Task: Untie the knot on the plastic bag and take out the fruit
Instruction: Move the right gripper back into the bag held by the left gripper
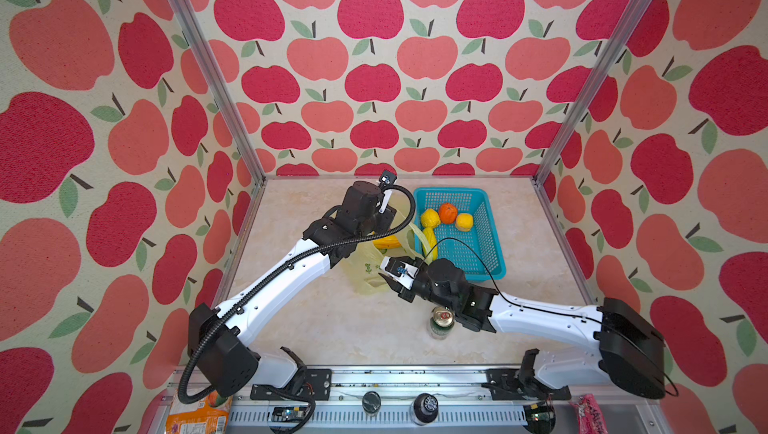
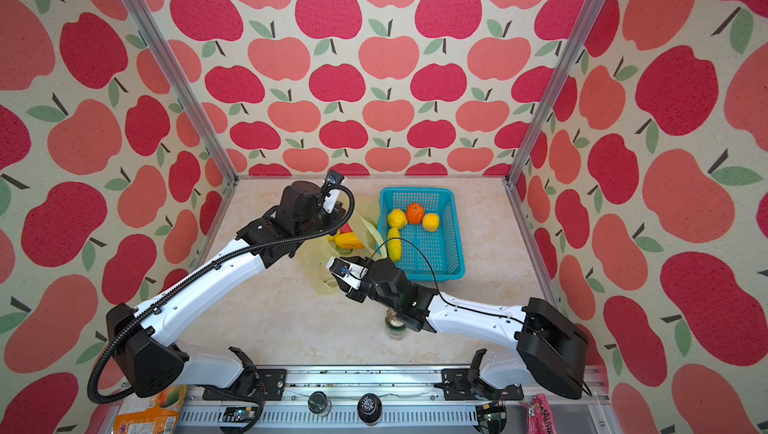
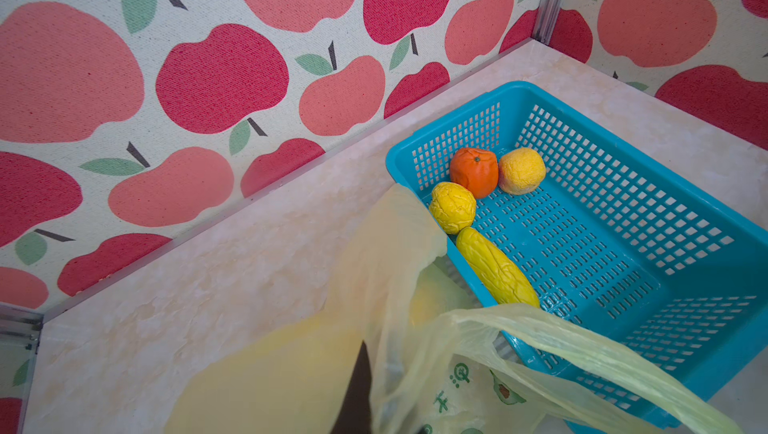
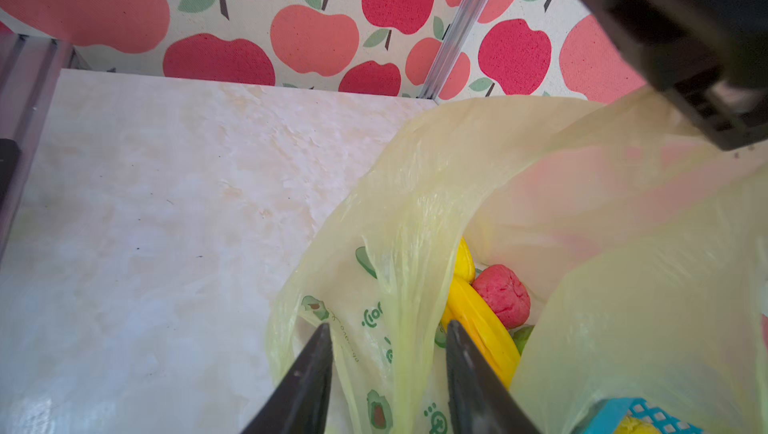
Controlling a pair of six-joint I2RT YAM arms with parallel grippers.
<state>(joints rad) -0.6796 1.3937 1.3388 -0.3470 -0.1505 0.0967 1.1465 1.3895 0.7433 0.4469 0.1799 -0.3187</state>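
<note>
The pale yellow plastic bag [image 1: 365,270] lies with its mouth open beside the turquoise basket [image 1: 484,276]. The knot does not show in any view. My left gripper [image 3: 368,369] is shut on the bag's upper edge and holds the film [image 3: 415,286] up. My right gripper [image 4: 388,326] is open, its jaws on either side of a fold of the bag's rim [image 4: 399,270]. Inside the bag lie a long yellow fruit [image 4: 482,319], a pink-red one [image 4: 503,294] and a bit of green [image 4: 521,336]. In the basket lie a lemon [image 3: 453,207], an orange [image 3: 473,172], a yellow-orange fruit [image 3: 521,170] and a long yellow one [image 3: 496,270].
A green drink can [image 1: 440,322] stands upright just under my right forearm, near the table's front. An orange snack packet [image 1: 199,411] and a pink packet [image 1: 590,411] lie below the front rail. Apple-print walls close three sides.
</note>
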